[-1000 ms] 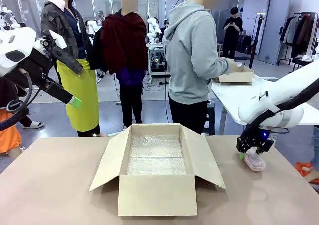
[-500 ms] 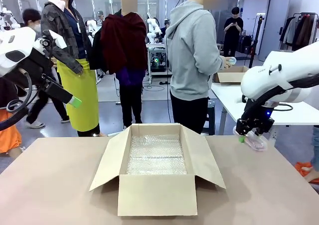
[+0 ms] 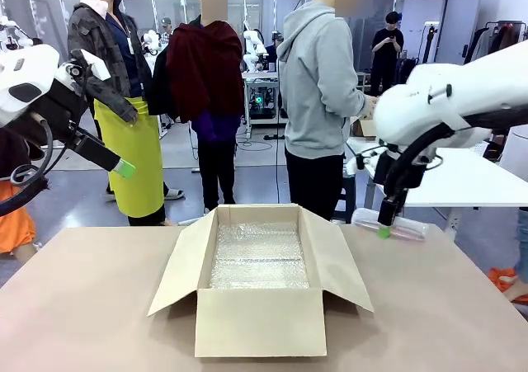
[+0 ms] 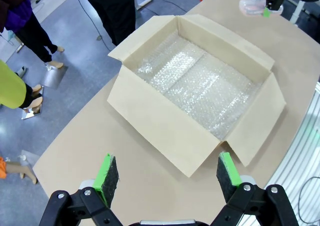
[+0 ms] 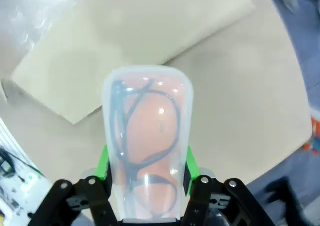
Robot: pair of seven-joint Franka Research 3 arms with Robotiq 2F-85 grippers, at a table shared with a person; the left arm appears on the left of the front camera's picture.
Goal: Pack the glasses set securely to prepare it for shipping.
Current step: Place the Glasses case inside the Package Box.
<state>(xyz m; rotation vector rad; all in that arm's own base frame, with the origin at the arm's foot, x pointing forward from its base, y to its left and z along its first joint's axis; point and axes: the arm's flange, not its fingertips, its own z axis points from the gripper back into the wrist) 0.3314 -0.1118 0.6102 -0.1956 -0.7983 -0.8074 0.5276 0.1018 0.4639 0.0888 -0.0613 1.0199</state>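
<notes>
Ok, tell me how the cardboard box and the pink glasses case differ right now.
The cardboard box stands on the table; the pink case is gripped in the right jaws, off it. The box is open at the top, lined with bubble wrap; the case is shut, glasses showing through its clear lid. The box is far bigger.

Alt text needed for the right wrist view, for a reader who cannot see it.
The right gripper is shut on the pink case, whose clear top shows dark-framed eyeglasses inside. Behind it are the tan table and a cardboard box flap, with bubble wrap at the upper left corner.
</notes>
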